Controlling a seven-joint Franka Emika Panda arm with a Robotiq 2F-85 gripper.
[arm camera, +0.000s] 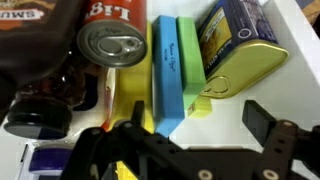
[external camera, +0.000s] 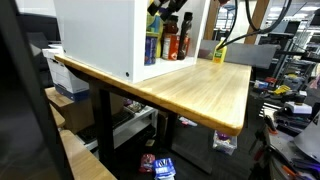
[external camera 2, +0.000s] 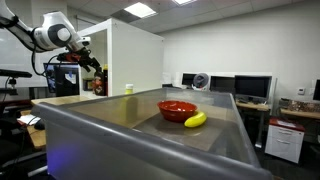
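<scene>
The gripper (arm camera: 185,150) is fully open and has hold of nothing; in the wrist view its two dark fingers stand wide apart at the bottom edge, with free space between them. The nearest thing in front of it is a blue box (arm camera: 172,70). It lies straight ahead, a little toward the left finger but inside the gap. Its long axis runs away from the gripper, so its narrow width lies across the line between the fingers. The fingers do not touch it. Pressed against its right side is a green box (arm camera: 203,103), lying in the same direction. To the left of the blue box stands a can (arm camera: 112,45) with a pull-tab lid, and further left is a dark bottle cap (arm camera: 35,115). On the right, apart from the green box and turned at an angle, lies a rectangular tin (arm camera: 240,45) in gold and blue. All this is inside a white cabinet (external camera: 95,35), which stands on a wooden table (external camera: 200,90) with a yellow bottle (external camera: 218,53) beside it. In an exterior view, the arm (external camera 2: 55,30) reaches toward the open side of the cabinet, and well apart from it a red bowl (external camera 2: 177,108) and a banana (external camera 2: 195,120) lie in a grey tub (external camera 2: 100,130).
</scene>
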